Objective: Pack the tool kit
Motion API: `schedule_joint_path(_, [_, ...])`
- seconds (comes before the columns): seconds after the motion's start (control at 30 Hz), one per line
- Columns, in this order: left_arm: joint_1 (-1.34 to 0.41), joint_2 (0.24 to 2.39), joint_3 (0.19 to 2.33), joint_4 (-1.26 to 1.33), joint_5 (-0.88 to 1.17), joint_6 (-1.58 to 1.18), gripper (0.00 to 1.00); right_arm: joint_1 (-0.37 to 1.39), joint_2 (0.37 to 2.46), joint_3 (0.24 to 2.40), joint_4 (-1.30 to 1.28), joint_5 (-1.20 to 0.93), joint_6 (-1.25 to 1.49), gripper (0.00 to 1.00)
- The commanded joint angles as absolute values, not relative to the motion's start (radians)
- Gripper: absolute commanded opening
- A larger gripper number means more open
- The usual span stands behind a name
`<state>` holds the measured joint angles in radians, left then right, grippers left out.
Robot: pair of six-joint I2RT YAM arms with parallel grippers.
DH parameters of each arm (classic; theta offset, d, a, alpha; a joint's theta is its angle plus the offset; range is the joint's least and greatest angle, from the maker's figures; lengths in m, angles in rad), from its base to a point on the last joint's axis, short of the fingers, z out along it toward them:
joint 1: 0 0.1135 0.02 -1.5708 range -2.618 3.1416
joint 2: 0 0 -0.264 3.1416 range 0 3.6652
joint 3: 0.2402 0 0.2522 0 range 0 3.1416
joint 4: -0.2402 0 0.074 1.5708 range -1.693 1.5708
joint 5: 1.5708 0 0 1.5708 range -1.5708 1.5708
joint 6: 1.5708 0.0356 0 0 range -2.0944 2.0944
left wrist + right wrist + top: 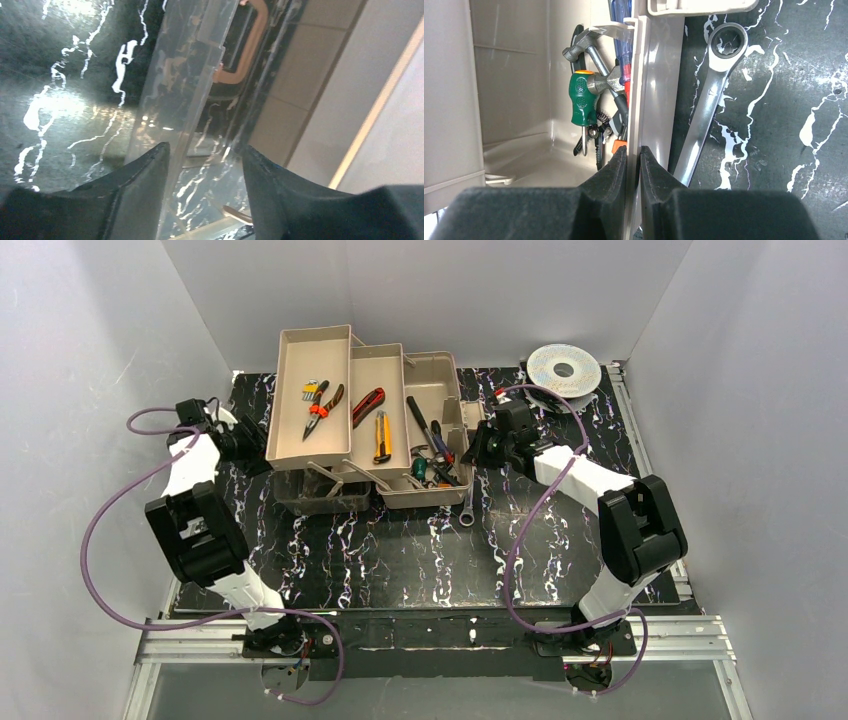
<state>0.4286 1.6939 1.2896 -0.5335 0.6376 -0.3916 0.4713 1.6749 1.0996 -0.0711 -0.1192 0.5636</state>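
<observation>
Nearest the arm bases, the black marbled mat (pixel 400 550) lies bare up to a ratcheting combination wrench (pixel 711 100), which rests on the mat just outside the beige toolbox (pixel 440 380). Its ring end lies close to the box's right wall. The right gripper (pixel 633 160) is pinched onto that thin wall, one finger inside the box and one outside, with only the plastic between them. Just past its fingers, inside the main compartment, a green-handled screwdriver (pixel 581 97) lies among a blue-handled screwdriver (pixel 620 30) and some metal tools that are too tangled to name. On the other side, the left gripper (pixel 205 160) has its fingers spread, and the edge of the translucent smoky lid (pixel 185 85) runs between them; whether either pad touches the lid cannot be told. The pale C-shaped handle (pixel 251 47) shows through the lid farther on. The toolbox sits open at the middle of the mat's far half, its two trays folded out to the left. The middle tray (pixel 376 358) holds a yellow utility knife (pixel 382 437) and a red-and-black one (pixel 368 407). The far-left tray (pixel 300 345) holds red-handled long-nose pliers (pixel 323 410). Farthest back, at the right corner, lies a round silver wire spool (pixel 563 368).
</observation>
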Motion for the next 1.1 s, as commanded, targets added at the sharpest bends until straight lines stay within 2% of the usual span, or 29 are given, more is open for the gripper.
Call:
schedule_joint_path(0.0, [0.394,1.704,1.344,-0.635,0.503,-0.273,0.48,0.469,1.754,1.095,-0.072,-0.098,0.524,0.01])
schedule_joint_path(0.2, [0.363,1.711,1.362,-0.690,0.359,-0.221,0.29,0.469,1.760,1.097,-0.075,-0.106,0.525,0.01])
schedule_joint_path(0.33, [0.326,1.699,1.372,-0.714,0.246,-0.177,0.00,0.469,1.757,1.092,-0.068,-0.113,0.529,0.01])
schedule_joint_path(0.5, [0.258,1.615,1.372,-0.698,0.049,-0.158,0.00,0.469,1.747,1.078,-0.052,-0.116,0.531,0.01])
schedule_joint_path(0.67, [0.204,1.468,1.396,-0.655,-0.062,-0.138,0.00,0.469,1.729,1.064,-0.040,-0.115,0.527,0.01])
schedule_joint_path(0.73, [0.089,1.423,1.417,-0.649,-0.244,-0.079,0.00,0.470,1.720,1.058,-0.026,-0.124,0.522,0.01])
schedule_joint_path(0.83, [0.016,1.387,1.442,-0.640,-0.408,-0.044,0.00,0.475,1.714,1.059,-0.027,-0.114,0.510,0.01])
schedule_joint_path(0.93, [-0.178,1.410,1.519,-0.634,-0.665,0.067,0.00,0.497,1.697,1.055,-0.020,-0.085,0.484,0.01])
schedule_joint_path(1.07, [-0.301,1.449,1.574,-0.634,-0.803,0.117,0.00,0.515,1.693,1.057,-0.017,-0.080,0.468,0.01])
